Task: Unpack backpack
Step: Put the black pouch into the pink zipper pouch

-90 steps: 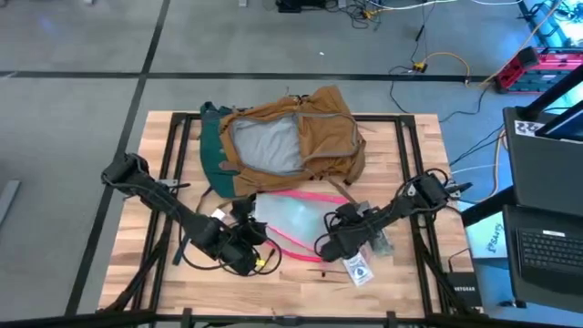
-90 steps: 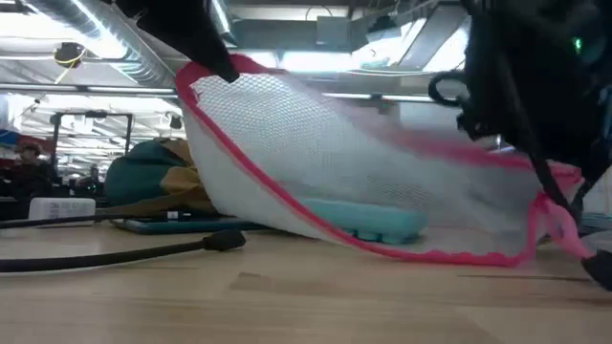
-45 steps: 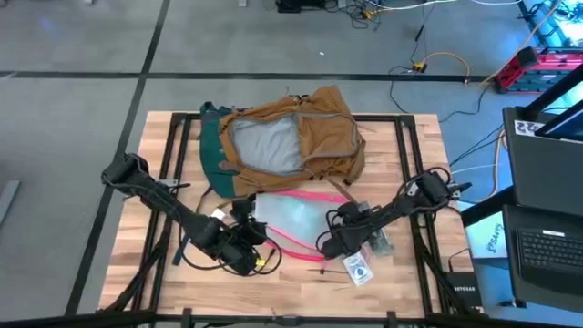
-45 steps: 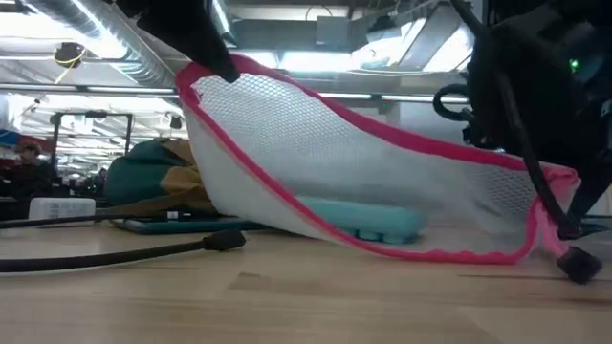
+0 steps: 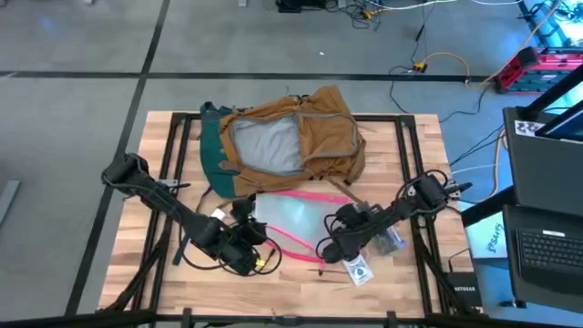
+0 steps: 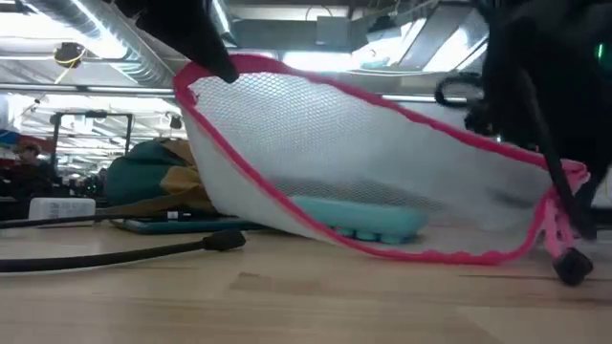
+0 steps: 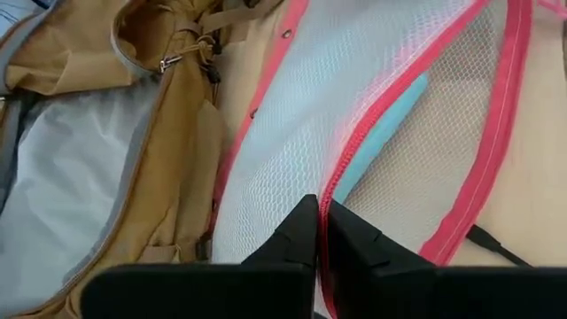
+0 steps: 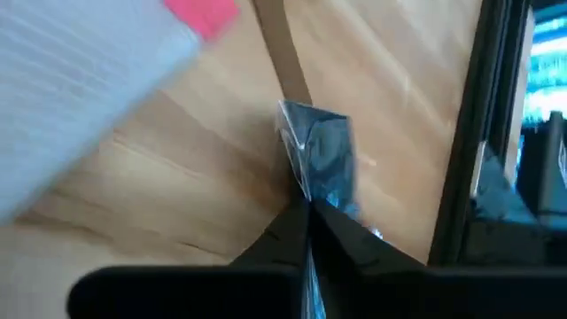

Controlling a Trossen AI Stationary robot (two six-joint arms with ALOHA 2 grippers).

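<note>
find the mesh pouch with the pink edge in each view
High view: mesh pouch at the table's front middle, between both grippers.
Low view: it fills the centre, lifted at one corner.
Left wrist view: it lies straight ahead, the left gripper shut on its pink edge.
Right wrist view: only a blurred corner.
Shared landmark: the tan backpack beside it.

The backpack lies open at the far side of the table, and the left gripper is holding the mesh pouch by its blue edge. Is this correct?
Not quite: the edge is pink, not blue. The left wrist view shows the left gripper shut on the pink zip edge of the mesh pouch; the blue-green colour belongs to an object inside it. The backpack does lie open at the table's far side.
</note>
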